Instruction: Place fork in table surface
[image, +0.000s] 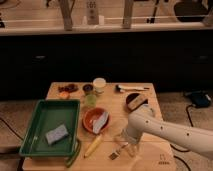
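The pale wooden desk (148, 159) carries everything. The tool (123, 139) hangs low near its 6 o'clock edge; whether it is clamped or apart I cannot tell. The fork (116, 152) lies just at the tool's 7 o'clock, seemingly on the desk, prongs pointing to 7. It looks light, stiff, slim and probably slippery, best held mid-handle.

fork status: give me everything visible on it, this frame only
The fork is small and slim: pale tan handle, darker broader pronged end pointing near-left. It sits diagonally at the table surface near the front edge, right of the yellow stick-shaped item. The gripper is at its handle end; whether it grips the fork, or the fork rests on the wood, cannot be told.
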